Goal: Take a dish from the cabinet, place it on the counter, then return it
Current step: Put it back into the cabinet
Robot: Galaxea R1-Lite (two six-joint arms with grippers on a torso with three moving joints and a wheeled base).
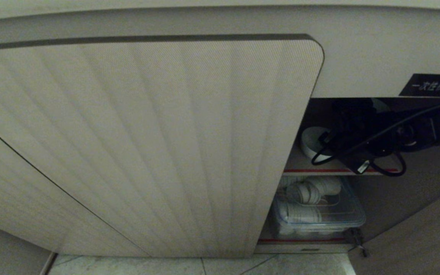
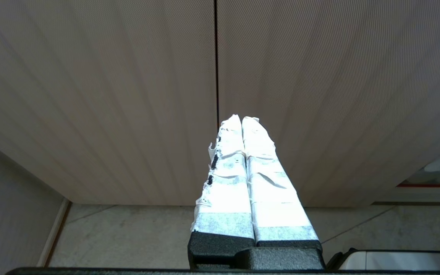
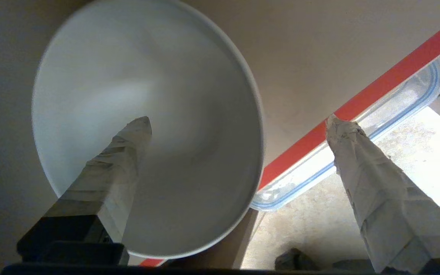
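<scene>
The dish (image 3: 147, 114), a plain white bowl, sits on the brown upper shelf (image 3: 311, 57) of the cabinet (image 1: 147, 145), close to the shelf's red edge (image 3: 376, 88). My right gripper (image 3: 238, 121) is open wide. One taped finger (image 3: 124, 152) reaches inside the bowl and the other finger (image 3: 361, 160) stands well outside, past the red edge. Neither finger presses on the rim. In the head view the dish (image 1: 311, 143) shows beside my dark right arm (image 1: 376, 133) in the door gap. My left gripper (image 2: 241, 119) is shut and empty, parked before the ribbed doors. The counter is out of view.
A clear plastic tub (image 1: 319, 214) with several white bowls stands on the lower shelf, below the dish; its blue-trimmed rim (image 3: 395, 110) shows under the red edge. A black label (image 1: 432, 85) hangs above the opening. The ribbed door (image 2: 319, 95) covers the left side. Pale floor tiles (image 2: 128, 236) lie below.
</scene>
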